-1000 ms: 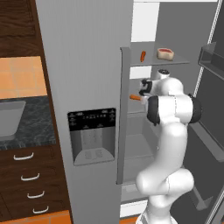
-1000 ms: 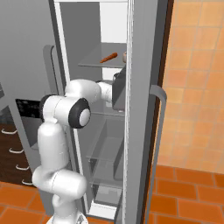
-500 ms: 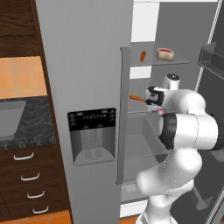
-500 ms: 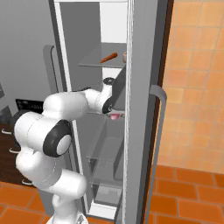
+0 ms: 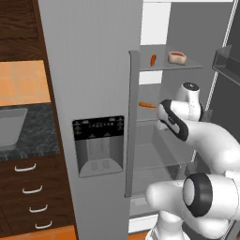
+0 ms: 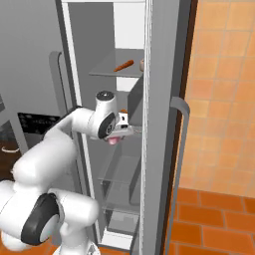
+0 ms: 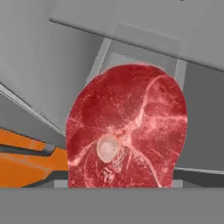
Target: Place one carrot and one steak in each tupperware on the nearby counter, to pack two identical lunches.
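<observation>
Pincer [image 6: 118, 140], mid-frame inside the fridge [image 6: 99, 40], is gripping a red steak [image 7: 127, 131]; we are seeing its jaws closed on the meat.

Carrot [image 5: 153, 60] left of steak [image 5: 177, 57] on upper fridge shelf [image 5: 187, 67], another carrot [image 5: 147, 104] below

A rendered home kitchen. A tall grey fridge [image 5: 98, 93] with a dark dispenser panel [image 5: 98, 143] fills the middle of the left base view, its door open on glass shelves [image 5: 171, 67] holding food. At the left edge, a black marbled stone surface [image 5: 33, 140] tops dark brown wood drawers with silver handles [image 5: 28, 197]. Orange tiles [image 6: 219, 89] cover the right of the right base view.
</observation>
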You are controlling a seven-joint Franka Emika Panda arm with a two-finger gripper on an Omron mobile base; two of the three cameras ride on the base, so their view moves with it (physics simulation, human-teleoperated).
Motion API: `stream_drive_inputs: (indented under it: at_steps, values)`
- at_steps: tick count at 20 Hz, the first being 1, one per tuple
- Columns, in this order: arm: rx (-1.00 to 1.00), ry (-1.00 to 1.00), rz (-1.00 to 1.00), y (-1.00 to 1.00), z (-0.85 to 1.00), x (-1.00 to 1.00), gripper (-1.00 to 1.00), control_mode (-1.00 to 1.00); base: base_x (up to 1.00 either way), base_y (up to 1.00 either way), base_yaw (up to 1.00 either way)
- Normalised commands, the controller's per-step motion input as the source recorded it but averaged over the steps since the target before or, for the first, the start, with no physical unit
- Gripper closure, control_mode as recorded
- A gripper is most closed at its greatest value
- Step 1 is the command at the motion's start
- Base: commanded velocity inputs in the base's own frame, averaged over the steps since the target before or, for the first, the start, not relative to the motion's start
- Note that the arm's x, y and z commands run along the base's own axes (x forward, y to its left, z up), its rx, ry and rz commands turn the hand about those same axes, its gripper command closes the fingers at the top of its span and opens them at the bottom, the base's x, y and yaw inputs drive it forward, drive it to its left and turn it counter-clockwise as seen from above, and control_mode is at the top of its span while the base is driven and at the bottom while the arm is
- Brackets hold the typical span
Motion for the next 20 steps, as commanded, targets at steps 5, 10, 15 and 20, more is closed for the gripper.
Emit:
stream_drive_inputs:
  at_steps: [5,10,15,20]
  values:
    - [-0.04,-0.01,0.09,0.18,0.00,-0.40,1.00,1.00,-0.60,0.28,0.15]
    - [0.00,0.00,0.00,0.00,0.00,0.00,1.00,1.00,-1.00,0.76,0.23]
    - [0.00,0.00,0.00,0.00,0.00,0.00,1.00,1.00,-0.10,1.00,0.29]
    - [0.00,0.00,0.00,0.00,0.00,0.00,1.00,1.00,0.25,1.00,0.36]
